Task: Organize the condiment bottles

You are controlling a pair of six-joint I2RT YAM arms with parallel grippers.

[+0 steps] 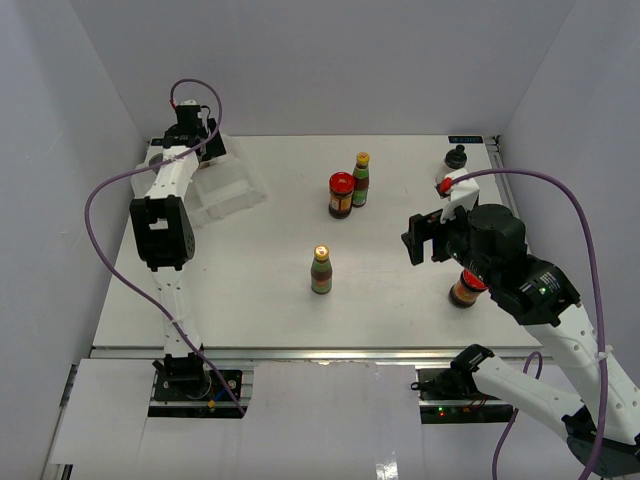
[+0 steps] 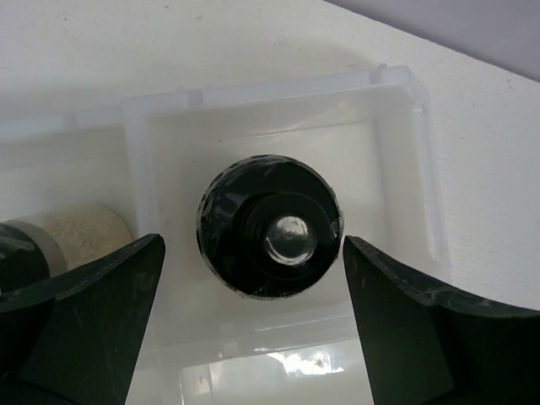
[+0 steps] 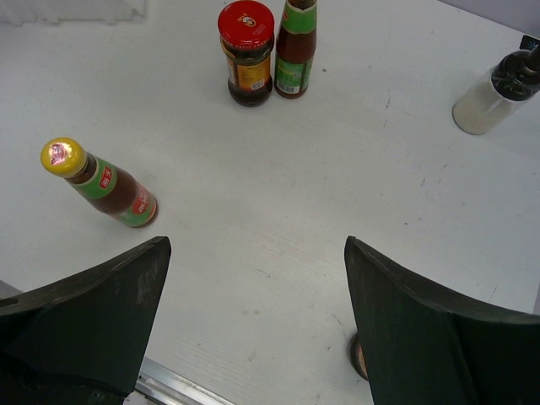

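My left gripper (image 1: 205, 143) hangs open over the clear tray (image 1: 228, 192) at the far left. In the left wrist view its jaws (image 2: 253, 245) stand apart on either side of a black-capped shaker (image 2: 270, 226) that stands in a tray compartment, with gaps on both sides. A second shaker (image 2: 78, 232) with pale contents sits to its left. My right gripper (image 1: 425, 240) is open and empty above the table. A yellow-capped bottle (image 1: 321, 270) stands mid-table. A red-lidded jar (image 1: 341, 195) and another yellow-capped bottle (image 1: 361, 179) stand together. A jar (image 1: 465, 290) is half hidden under my right arm.
A black-capped shaker (image 1: 455, 160) stands at the far right, also in the right wrist view (image 3: 496, 94). The tray's wall (image 2: 409, 126) closes the compartment on the right. The table's metal front rail (image 1: 320, 352) runs along the near edge. Grey walls enclose the table.
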